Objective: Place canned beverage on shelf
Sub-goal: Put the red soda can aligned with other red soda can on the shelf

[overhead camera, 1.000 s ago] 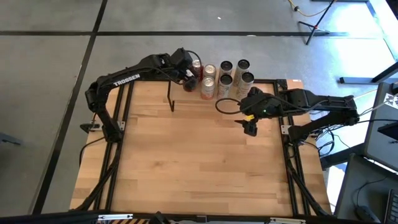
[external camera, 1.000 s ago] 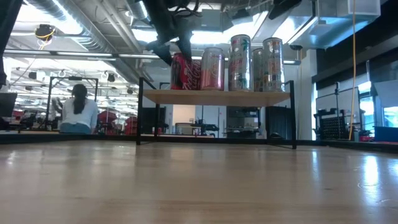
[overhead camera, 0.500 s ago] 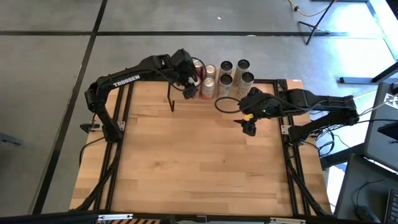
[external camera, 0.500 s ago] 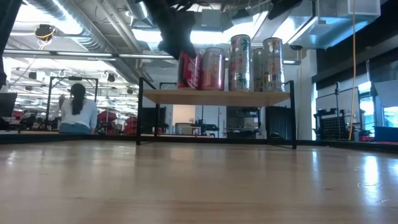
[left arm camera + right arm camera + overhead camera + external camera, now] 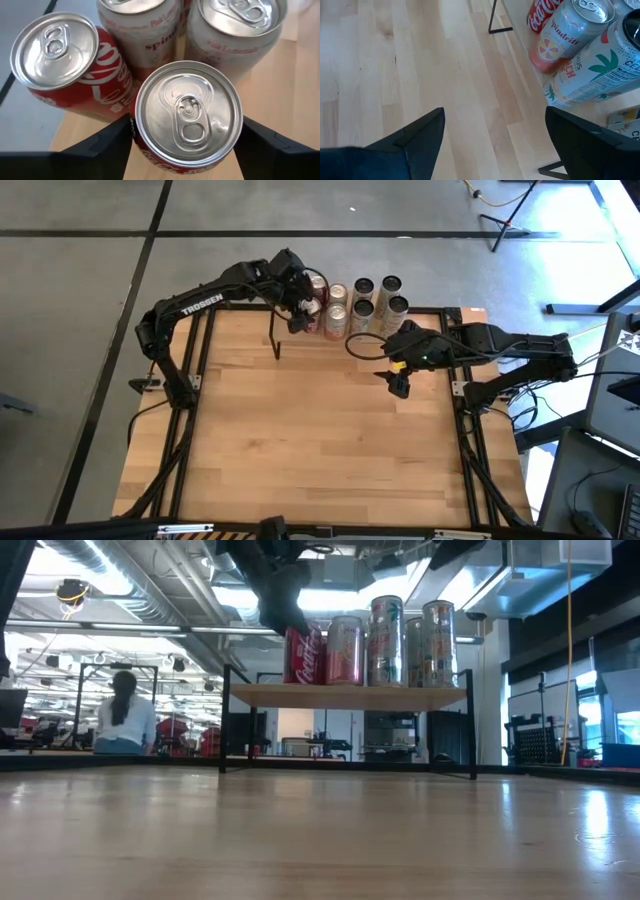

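Observation:
A red cola can (image 5: 186, 116) stands upright at the left end of the shelf (image 5: 350, 695), with my left gripper (image 5: 186, 142) shut on it from above (image 5: 299, 307). A second red can (image 5: 65, 65) and two pink-and-white cans (image 5: 142, 30) stand close behind it on the board. In the low view the held can (image 5: 303, 653) has its base down at the board's top. My right gripper (image 5: 400, 385) hangs open over the table, near the shelf's right end, with nothing between its fingers (image 5: 492, 145). My left gripper pinches the can's upper side wall (image 5: 134, 131), just below the rim, between its two fingers, one on each side. The fingers (image 5: 107, 140) come slanting down from the table's left and near side. The can is upright, its base at the shelf board; whether it rests there I cannot tell.
Several more cans (image 5: 376, 296) crowd the shelf's middle and right, tall ones (image 5: 386, 640) among them. The shelf's black legs (image 5: 275, 340) stand on the wooden table (image 5: 320, 440), which stretches wide toward the near edge. A person (image 5: 125, 720) sits in the room behind.
My left gripper has rolled about its own axis and shifted a little toward the other cans. The red can, tilted a second ago, now stands upright at the shelf's left end, next to the pink can.

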Controlling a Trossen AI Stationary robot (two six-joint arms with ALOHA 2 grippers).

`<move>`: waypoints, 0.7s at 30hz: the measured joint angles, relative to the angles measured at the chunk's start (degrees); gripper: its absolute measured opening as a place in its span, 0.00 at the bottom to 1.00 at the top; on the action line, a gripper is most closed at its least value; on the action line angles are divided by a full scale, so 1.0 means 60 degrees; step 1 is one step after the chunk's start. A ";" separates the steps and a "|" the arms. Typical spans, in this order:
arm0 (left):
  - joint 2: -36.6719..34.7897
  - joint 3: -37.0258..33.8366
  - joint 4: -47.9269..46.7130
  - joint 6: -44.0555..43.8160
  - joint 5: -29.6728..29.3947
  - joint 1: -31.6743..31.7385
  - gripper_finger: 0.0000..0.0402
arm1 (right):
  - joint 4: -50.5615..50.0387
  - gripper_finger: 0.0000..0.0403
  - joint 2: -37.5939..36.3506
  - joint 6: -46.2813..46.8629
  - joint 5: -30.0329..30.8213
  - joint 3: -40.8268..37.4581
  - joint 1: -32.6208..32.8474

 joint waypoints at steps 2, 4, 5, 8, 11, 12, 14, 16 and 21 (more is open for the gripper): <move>0.0000 -0.0004 -0.0009 -0.0020 0.0075 0.0035 0.69 | 0.0000 0.83 0.0000 0.0039 0.0000 0.0000 0.0000; 0.0000 -0.0004 -0.0002 -0.0155 0.0071 0.0014 0.71 | 0.0004 0.83 0.0000 0.0053 0.0000 0.0000 0.0000; 0.0000 -0.0004 0.0001 -0.0226 0.0093 0.0007 0.72 | 0.0011 0.83 0.0000 0.0057 0.0000 0.0000 0.0000; 0.0002 -0.0004 0.0090 -0.0276 0.0185 -0.0084 0.76 | 0.0047 0.83 0.0000 0.0057 0.0000 0.0000 0.0000; 0.0000 -0.0004 0.0312 -0.0278 -0.0025 -0.0209 0.79 | 0.0047 0.83 0.0000 0.0055 0.0006 0.0000 0.0000; 0.0004 -0.0004 0.0353 -0.0278 -0.0087 -0.0227 0.80 | 0.0047 0.83 0.0000 0.0053 0.0025 0.0000 0.0000; 0.0001 0.0000 0.0409 -0.0275 -0.0111 -0.0253 0.82 | 0.0047 0.83 0.0000 0.0053 0.0084 0.0000 -0.0004; 0.0000 0.0000 0.0393 -0.0282 0.0050 -0.0249 0.82 | 0.0047 0.83 0.0000 0.0053 0.0084 0.0000 0.0000; 0.0000 0.0100 0.0254 -0.0255 0.0108 -0.0242 0.83 | 0.0056 0.83 0.0000 0.0053 0.0084 0.0000 -0.0004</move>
